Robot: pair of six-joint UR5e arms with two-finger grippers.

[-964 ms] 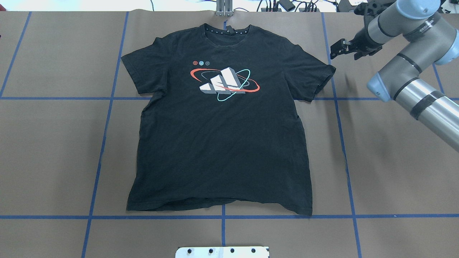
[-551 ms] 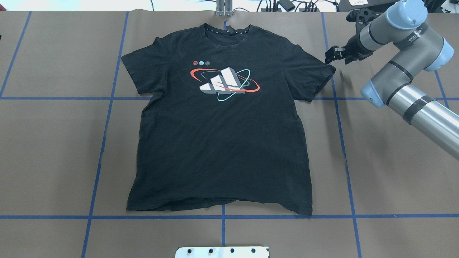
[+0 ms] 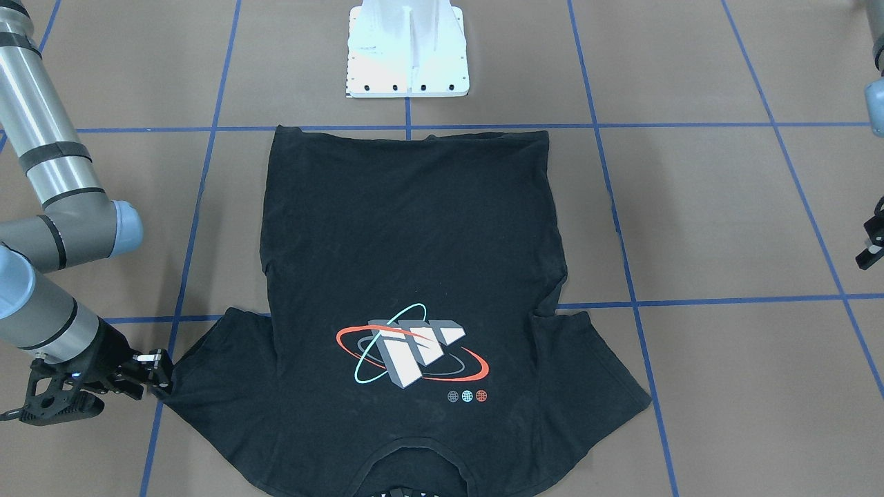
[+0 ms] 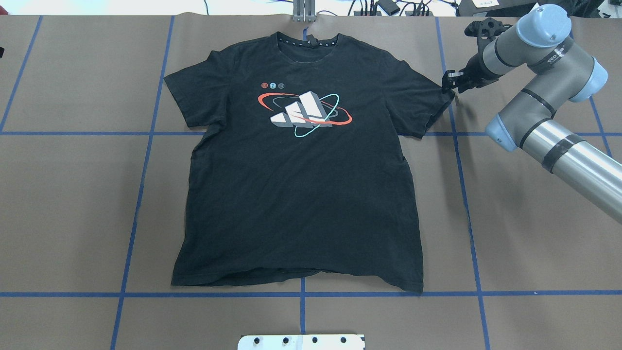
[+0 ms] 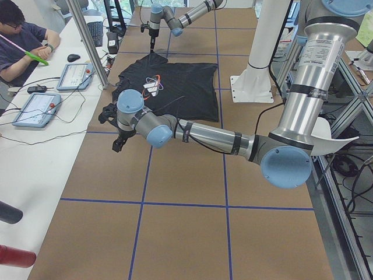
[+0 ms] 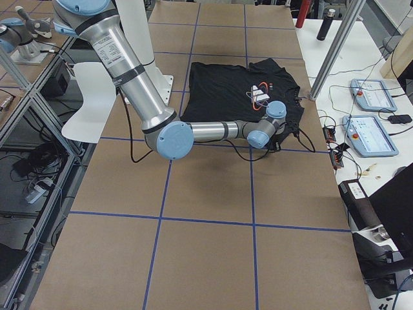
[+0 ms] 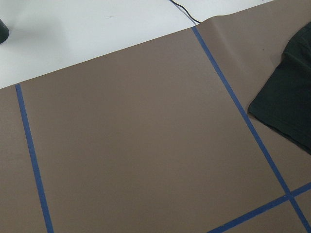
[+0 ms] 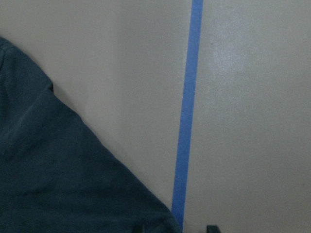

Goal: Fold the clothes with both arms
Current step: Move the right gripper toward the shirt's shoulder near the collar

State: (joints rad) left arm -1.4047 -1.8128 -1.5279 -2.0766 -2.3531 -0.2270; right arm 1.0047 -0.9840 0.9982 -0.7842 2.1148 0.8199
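Item: white bolted pedestal base (image 4: 301, 341), at the near edge of the brown paper-covered table with blue tape grid lines (image 4: 73, 194). Item: black short-sleeved T-shirt (image 4: 301, 204), laid flat and print-side up at the table's middle, hem nearest the base and lying along a blue tape line, collar at the far end. Print: white, red and teal orbit-style logo (image 4: 303, 113) on the chest, with three small dots (image 4: 272, 85) just beyond it to the left. Sleeves spread out to both sides. Item: silver-grey right arm with pale blue joint caps (image 4: 559, 146), reaching in from the right. Its black two-finger right gripper (image 4: 448, 83) is down at the outer tip of the right sleeve, touching or almost touching the cloth. In the right wrist view two dark fingertips (image 8: 211, 228) stand apart with the sleeve corner between them, beside a tape line; jaws parted, nothing clamped. Item: silver-grey left arm (image 5: 210, 137), stretched over the table's left part. Its black left gripper (image 3: 871, 241) hangs well apart from the left sleeve, out to its left; only partly in view, so whether its jaws are parted cannot be told.
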